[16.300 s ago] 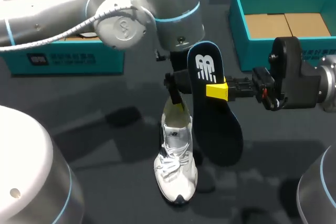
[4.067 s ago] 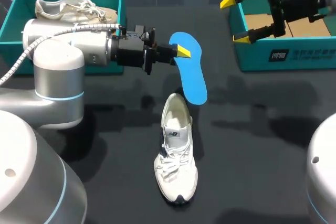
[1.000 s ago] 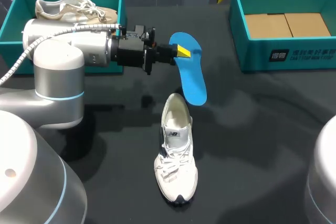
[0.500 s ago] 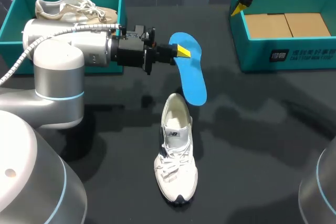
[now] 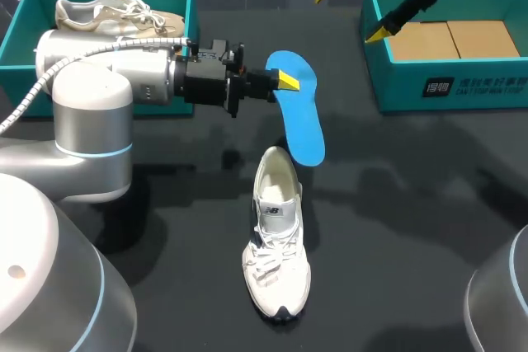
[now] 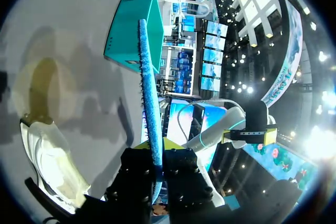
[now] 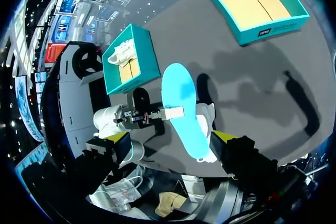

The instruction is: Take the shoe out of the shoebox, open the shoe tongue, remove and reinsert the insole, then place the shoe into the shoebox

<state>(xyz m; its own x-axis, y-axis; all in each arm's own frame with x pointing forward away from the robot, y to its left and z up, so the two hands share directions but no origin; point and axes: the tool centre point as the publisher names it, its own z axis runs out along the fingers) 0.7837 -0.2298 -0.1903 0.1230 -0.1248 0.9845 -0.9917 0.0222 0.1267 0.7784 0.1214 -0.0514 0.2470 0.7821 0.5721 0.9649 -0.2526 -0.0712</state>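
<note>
Insole (image 5: 303, 125) pinched in left end effector (image 5: 286, 81), above shoe (image 5: 276, 245), right end effector (image 5: 349, 12) splayed

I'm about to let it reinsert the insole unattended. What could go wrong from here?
The left gripper pinches the insole at one end only, so it may flex or slip when pushed into the shoe. The shoe lies free on the table, with the open right gripper up by the right shoebox, so it might slide or tip.
</note>
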